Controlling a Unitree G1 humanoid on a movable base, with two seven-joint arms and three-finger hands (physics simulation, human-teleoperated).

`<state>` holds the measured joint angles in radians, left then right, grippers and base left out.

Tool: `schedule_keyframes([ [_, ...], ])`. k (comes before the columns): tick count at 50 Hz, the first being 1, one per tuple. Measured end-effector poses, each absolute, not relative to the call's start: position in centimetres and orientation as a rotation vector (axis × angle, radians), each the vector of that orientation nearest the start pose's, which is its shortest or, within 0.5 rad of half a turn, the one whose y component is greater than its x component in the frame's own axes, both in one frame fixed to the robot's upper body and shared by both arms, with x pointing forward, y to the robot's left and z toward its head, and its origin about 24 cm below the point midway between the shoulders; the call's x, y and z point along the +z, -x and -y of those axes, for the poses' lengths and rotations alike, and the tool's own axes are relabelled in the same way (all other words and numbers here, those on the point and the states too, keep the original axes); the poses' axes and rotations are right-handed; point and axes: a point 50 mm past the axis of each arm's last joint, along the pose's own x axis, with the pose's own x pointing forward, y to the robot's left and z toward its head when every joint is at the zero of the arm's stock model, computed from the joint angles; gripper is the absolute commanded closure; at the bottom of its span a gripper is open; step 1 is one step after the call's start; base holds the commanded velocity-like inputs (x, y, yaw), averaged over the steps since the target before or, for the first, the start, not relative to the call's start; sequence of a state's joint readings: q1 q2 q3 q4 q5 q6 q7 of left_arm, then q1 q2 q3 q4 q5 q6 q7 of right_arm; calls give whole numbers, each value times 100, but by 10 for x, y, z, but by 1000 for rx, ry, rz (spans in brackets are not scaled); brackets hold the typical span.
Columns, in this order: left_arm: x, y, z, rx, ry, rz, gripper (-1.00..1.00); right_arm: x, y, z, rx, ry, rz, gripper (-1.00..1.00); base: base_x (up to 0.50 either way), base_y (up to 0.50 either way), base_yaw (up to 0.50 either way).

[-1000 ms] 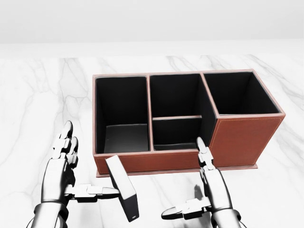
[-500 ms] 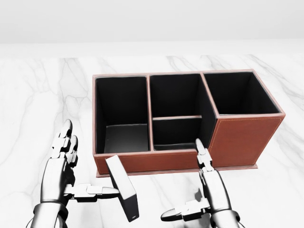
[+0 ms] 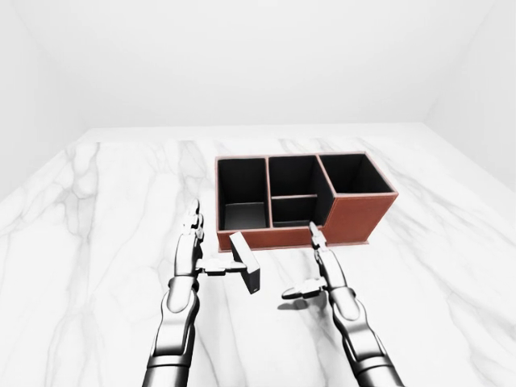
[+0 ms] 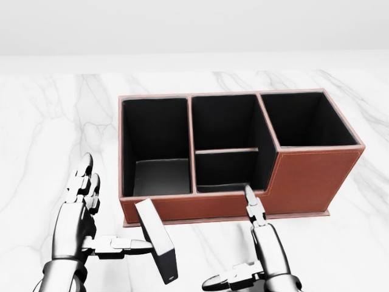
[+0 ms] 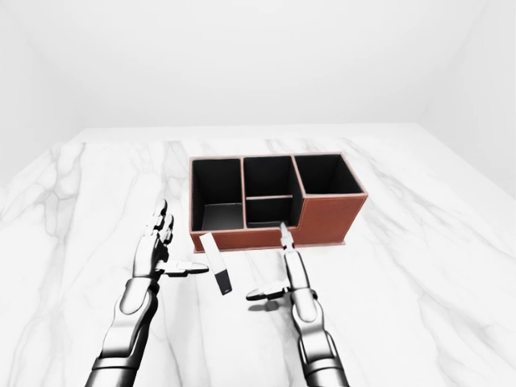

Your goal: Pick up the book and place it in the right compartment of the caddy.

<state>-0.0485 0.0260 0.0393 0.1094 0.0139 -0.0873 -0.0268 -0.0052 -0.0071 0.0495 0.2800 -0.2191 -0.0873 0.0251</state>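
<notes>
- Book [image 4: 157, 240]: a small dark volume with a pale cover, standing tilted on the marble table [image 4: 48, 121] in the lower left-centre of the head view, just below the lower wall of the caddy [image 4: 304, 179]. Its position and tilt match those of half a second and one second ago; it is not yet lifted and not yet in any compartment.
- Left hand [image 4: 82, 222]: open, two fingers pointing toward the top of the frame, the thumb [image 4: 118, 244] stretched sideways with its tip touching, or all but touching, the book's left face. The hand has not closed on the book and has stayed where it was.
- Right hand [image 4: 258, 255]: open, holding nothing, one finger extended toward the caddy's lower wall and the thumb [image 4: 228, 280] pointing left toward the book. This is the one change: over the last second it has slid down and slightly left in the head view, so that more of it is cut by the bottom edge. It stands well apart from the book.
- Meaning for the task: judged from these positions, the pick-up is in preparation; the right hand appears to be repositioning for a two-sided pinch against the left thumb.
- Caddy: reddish-brown with a black interior; a left compartment, a middle one split by a crosswise divider, and a taller right compartment [image 4: 304, 118], the target, which holds nothing.
- Writing: no brand, label or lettering is legible on the book, caddy or table.
</notes>
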Motion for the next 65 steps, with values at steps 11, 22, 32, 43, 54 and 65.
schedule_keyframes([
  [11,35,-262,-158,-4,-42,19,-100,-15,-241,131,131,230,-187,-100,0,0,0],
  [22,34,-262,-158,-7,-46,13,-100,-16,-236,123,155,237,-184,-100,0,0,0],
  [32,32,-262,-157,-9,-51,6,-100,-15,-233,114,178,239,-176,-100,0,0,0],
  [43,31,-262,-156,-11,-54,2,-100,-15,-230,104,203,241,-173,-100,0,0,0],
  [54,30,-262,-156,-12,-56,-5,-100,-16,-229,96,219,228,-173,-100,0,0,0],
  [65,28,-262,-156,-12,-57,-10,-100,-14,-228,89,219,218,-161,-100,0,0,0],
])
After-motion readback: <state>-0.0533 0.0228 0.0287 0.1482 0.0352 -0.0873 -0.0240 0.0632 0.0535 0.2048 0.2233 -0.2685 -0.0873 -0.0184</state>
